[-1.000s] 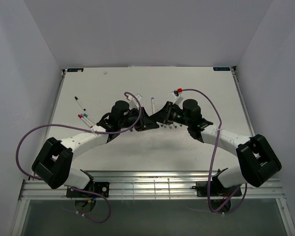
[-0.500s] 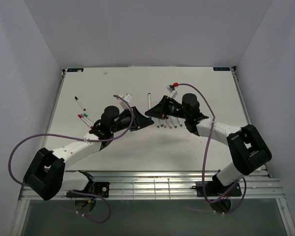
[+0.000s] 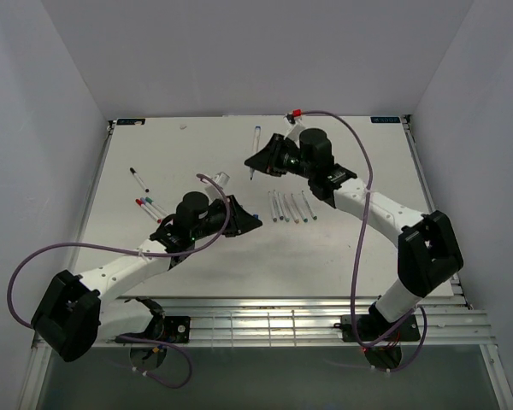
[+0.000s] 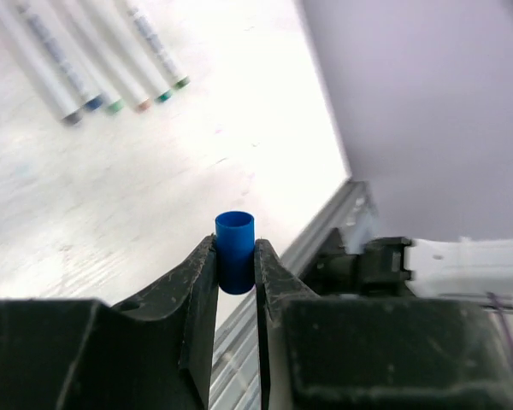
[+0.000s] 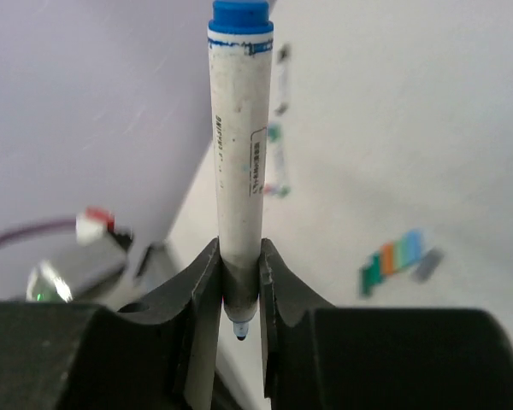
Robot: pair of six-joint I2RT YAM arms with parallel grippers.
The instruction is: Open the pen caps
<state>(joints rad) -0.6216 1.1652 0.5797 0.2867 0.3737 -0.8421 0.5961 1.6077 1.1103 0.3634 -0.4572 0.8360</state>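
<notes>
My left gripper [image 3: 251,224] hovers over the table's middle, shut on a short blue pen cap [image 4: 235,250] that lies roughly level between its fingertips. My right gripper [image 3: 255,162] is raised toward the back of the table, shut on a white pen [image 5: 239,145] near its bare tip, with the blue tail end pointing away. That pen [image 3: 255,147] shows as a thin white stick in the top view. Several uncapped pens [image 3: 292,207] lie in a row right of centre and also appear in the left wrist view [image 4: 94,64].
Three capped pens lie at the left: one black-capped [image 3: 138,177] and a red and teal pair [image 3: 147,206]. A blurred cluster of coloured pen ends lies on the table in the right wrist view. A metal rail [image 3: 265,325] runs along the near edge.
The two grippers have pulled apart. The right one carried the pen up and toward the back, and the left one moved only slightly left with the blue cap.
</notes>
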